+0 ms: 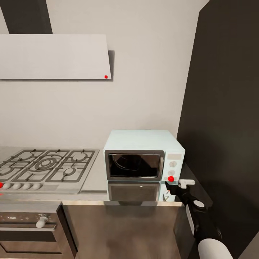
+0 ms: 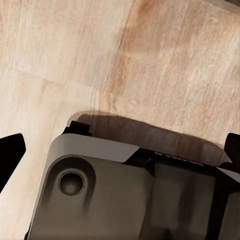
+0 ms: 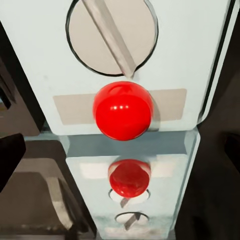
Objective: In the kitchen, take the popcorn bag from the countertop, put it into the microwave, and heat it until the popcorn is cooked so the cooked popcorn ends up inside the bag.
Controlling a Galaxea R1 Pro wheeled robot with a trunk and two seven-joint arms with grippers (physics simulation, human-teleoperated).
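From the head view, one microwave [image 1: 144, 156], pale mint-blue, stands on the glossy table [image 1: 118, 212] against the grey wall. Its long axis runs side to side and its closed glass door faces the room. The panel beside the door carries two white knobs and one red button [image 1: 171, 178] below them. Beside the microwave, away from the dark tall cabinet [image 1: 223, 118], lies one silver gas hob [image 1: 46, 167], cut off at the picture's edge, with four pale knobs along its front. Above the hob hangs a grey hood [image 1: 54, 56]. The right pincer [image 1: 176, 186] hovers just in front of the red button; I cannot tell whether it touches, nor how its fingers stand.

In the left wrist view, pale wood plank floor [image 2: 75, 60] lies beyond the robot's own dark base [image 2: 130, 195]. Two black fingertips [image 2: 9, 155] show at opposite edges, spread wide around nothing.

In the right wrist view, the red button [image 3: 122, 111] sits close ahead, one white knob [image 3: 111, 35] beside it, and both are mirrored in the table.
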